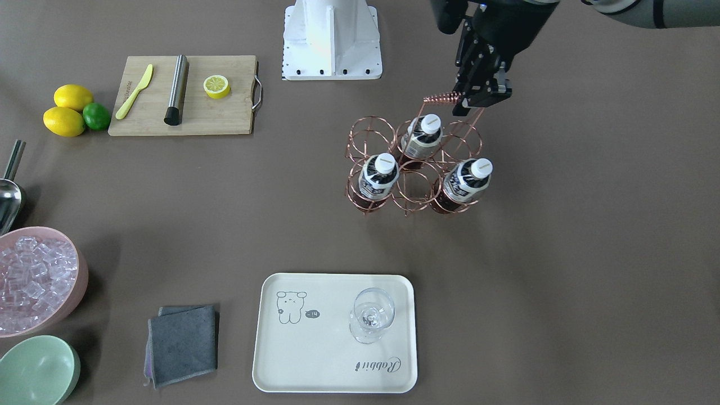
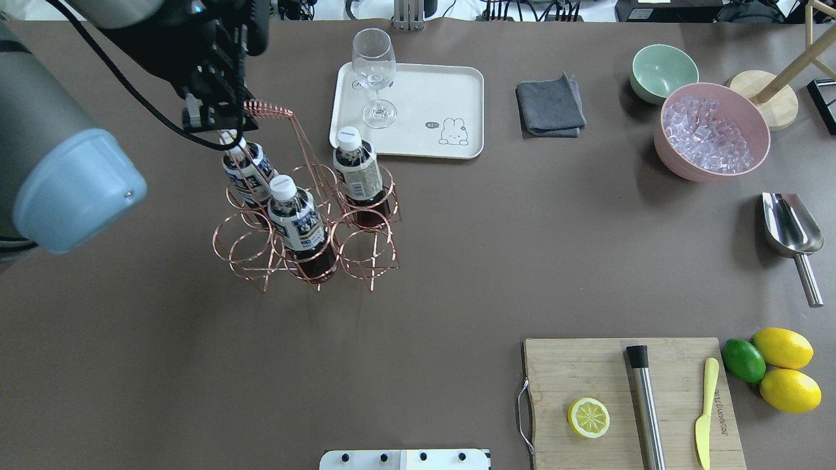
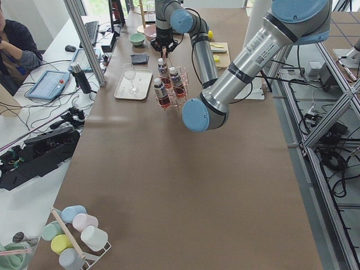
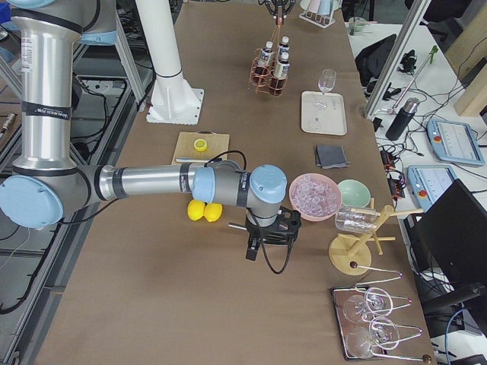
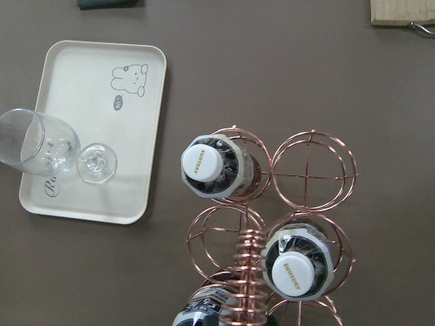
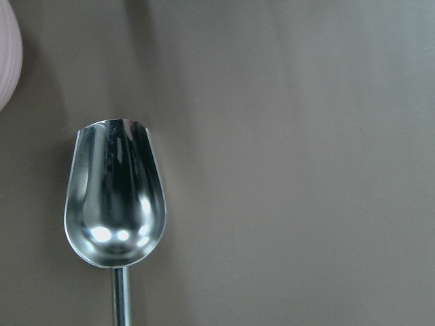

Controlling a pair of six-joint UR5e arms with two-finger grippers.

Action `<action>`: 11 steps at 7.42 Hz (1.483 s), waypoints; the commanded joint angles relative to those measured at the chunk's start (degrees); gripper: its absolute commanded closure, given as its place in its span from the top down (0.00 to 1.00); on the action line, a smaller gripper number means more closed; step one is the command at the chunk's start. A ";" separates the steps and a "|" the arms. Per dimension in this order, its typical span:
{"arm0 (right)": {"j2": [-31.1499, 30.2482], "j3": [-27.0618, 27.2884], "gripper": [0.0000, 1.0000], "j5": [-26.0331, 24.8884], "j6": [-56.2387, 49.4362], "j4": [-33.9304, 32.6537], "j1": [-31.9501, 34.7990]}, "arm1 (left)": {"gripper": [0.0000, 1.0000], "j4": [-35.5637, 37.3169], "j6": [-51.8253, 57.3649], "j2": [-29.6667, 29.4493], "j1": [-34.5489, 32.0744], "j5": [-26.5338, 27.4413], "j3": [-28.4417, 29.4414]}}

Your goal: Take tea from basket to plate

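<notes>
– Tea [image 1: 467, 180] stands in the basket [image 1: 372, 117]. From the front, three bottles fill three rings and three rings are vacant. The left gripper [image 1: 478, 101] hangs by the coiled handle [image 1: 441, 99].
– Its jaws?
– Closed on the handle. The plate [image 1: 315, 360] carries only a wine glass [image 1: 371, 315], and the pink bowl [image 1: 81, 270] holds ice [image 1: 34, 275].
– Overhead?
– It grips the rack's coiled handle.
– Then I'd keep hold of the handle and carry the whole rack across.
– The left wrist looks down on the caps, with no fingers showing.
– The right gripper [image 4: 266, 242]?
– Seen from the side, it hangs over the scoop [image 6: 115, 204]. I cannot tell whether it is idle, or how its jaws stand.
</notes>
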 commanded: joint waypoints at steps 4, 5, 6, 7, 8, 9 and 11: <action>14.58 -1.18 1.00 -4.04 8.78 16.30 -20.87 | 0.00 -1.56 -10.16 -8.13 10.51 6.12 4.17; 19.15 -1.18 1.00 -3.95 13.28 18.86 -22.65 | 0.00 -3.31 -10.16 -8.49 10.51 6.13 6.18; 21.55 -1.44 1.00 -4.04 14.89 21.75 -25.11 | 0.00 -5.32 -10.42 -8.75 10.60 6.13 8.03; 22.62 -1.27 1.00 -4.04 17.34 27.18 -26.61 | 0.00 -6.22 -11.56 -9.28 10.60 6.13 9.00; 23.15 0.91 1.00 -3.78 24.76 31.58 -28.02 | 0.00 -6.22 -11.83 -9.46 11.47 6.13 9.36; 23.33 2.93 1.00 -4.38 28.32 35.28 -29.69 | 0.00 -6.31 -12.35 -9.46 12.00 6.22 9.54; 23.68 3.39 1.00 -7.44 33.06 46.85 -34.33 | 0.00 -6.58 -12.45 -9.46 12.10 6.22 9.80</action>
